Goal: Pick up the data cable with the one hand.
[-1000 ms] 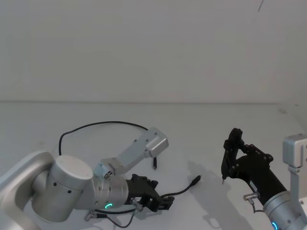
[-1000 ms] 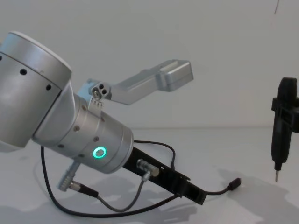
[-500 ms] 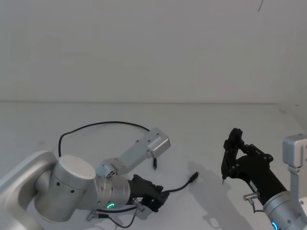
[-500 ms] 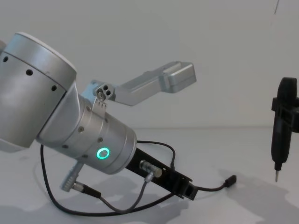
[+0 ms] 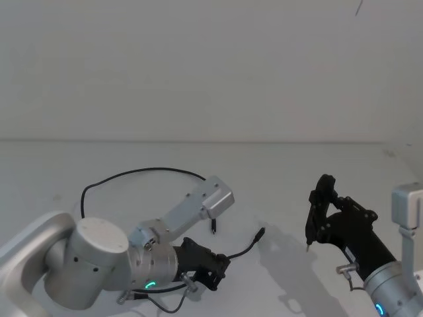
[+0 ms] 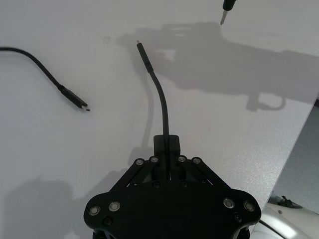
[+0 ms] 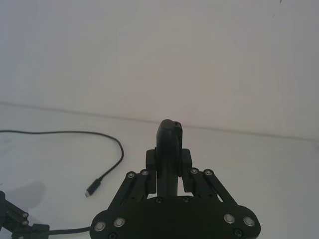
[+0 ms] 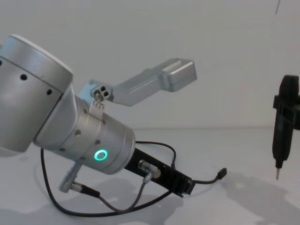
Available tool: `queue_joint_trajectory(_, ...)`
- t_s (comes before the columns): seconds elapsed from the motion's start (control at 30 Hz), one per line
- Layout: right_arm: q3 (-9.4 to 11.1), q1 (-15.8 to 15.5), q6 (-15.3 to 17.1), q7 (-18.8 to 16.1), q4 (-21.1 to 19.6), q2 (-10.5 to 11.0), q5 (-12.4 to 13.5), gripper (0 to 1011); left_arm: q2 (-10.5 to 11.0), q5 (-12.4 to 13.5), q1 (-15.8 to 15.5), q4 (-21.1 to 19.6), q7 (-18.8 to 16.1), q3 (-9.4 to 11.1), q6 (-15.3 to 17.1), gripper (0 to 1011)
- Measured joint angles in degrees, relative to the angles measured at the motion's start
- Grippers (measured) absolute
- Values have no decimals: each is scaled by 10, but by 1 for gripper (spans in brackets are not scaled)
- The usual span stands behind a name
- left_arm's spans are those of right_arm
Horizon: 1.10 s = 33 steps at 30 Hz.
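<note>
Where the black plastic two-finger left gripper bites: fingers pinch the long thin black data cable short of one plug, so its limp end hangs free toward 2 o'clock.
Cable: slack loop lying at 10 o'clock.
Right gripper: at 3 o'clock, clamped on slim black pen-like tool, parked clear.

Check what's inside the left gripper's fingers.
The data cable, pinched in the shut left gripper; its plug end sticks out free. The pinched stretch is covered by the fingers. Right gripper, holding a pen-like tool, hangs apart.
</note>
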<state>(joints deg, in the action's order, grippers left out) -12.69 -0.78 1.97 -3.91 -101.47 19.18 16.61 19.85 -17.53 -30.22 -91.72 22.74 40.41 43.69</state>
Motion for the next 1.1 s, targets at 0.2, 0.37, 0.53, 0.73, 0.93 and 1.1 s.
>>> queue_joint_trajectory(0.2,8,4,6,-6,-14,-3,12,279,17,4,6,-11,16,-1,-39,36)
queue_joint_trajectory(0.37,15,9,17,-17,-28,-5,29,279,36,4,12,-20,36,-5,-73,36)
queue_joint_trajectory(0.53,24,16,33,-29,-43,-6,50,279,60,3,17,-32,60,-12,-112,36)
queue_joint_trajectory(0.73,29,24,50,-39,-58,-7,69,279,86,-2,21,-42,83,-20,-150,36)
queue_joint_trajectory(0.93,30,35,63,-47,-66,-6,81,279,102,-5,22,-49,98,-25,-171,36)
queue_joint_trajectory(1.1,28,44,67,-53,-66,-5,88,279,110,-7,23,-52,105,-27,-182,36)
